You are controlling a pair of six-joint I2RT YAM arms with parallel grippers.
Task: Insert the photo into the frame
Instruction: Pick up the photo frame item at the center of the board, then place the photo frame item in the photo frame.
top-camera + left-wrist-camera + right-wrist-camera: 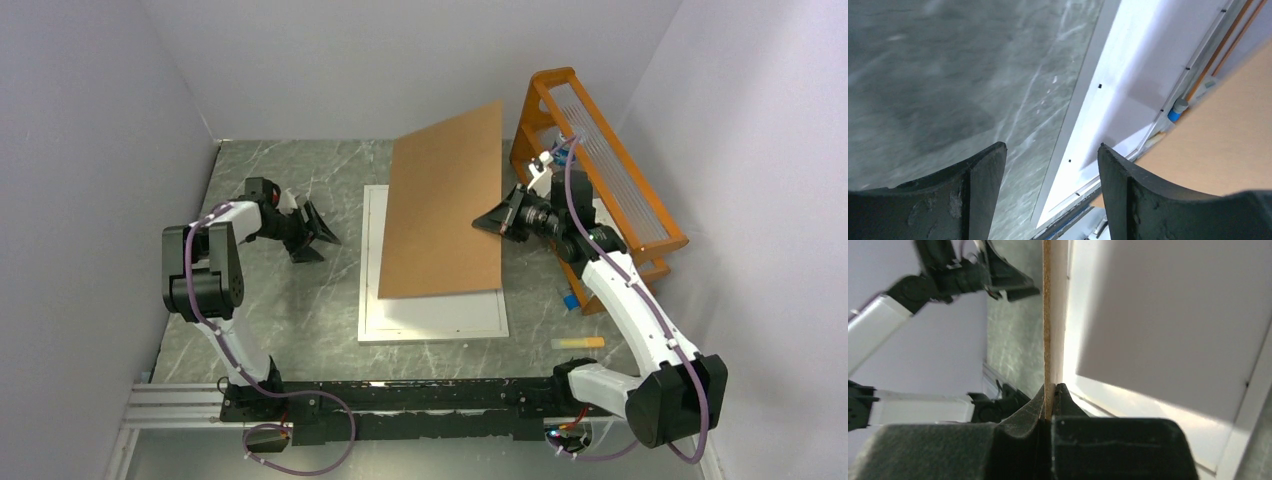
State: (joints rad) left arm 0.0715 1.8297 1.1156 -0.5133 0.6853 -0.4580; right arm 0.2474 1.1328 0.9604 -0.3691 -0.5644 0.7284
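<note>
No legible text, label or number on anything here.

Robot lab cell: plain partition walls round marble-pattern tabletop, arms bolted to aluminium rail at 6 o'clock

You see your right gripper pinched on the thin brown board, which stands edge-on between its fingers; the white frame lies to its right; the left arm shows at upper left.
</note>
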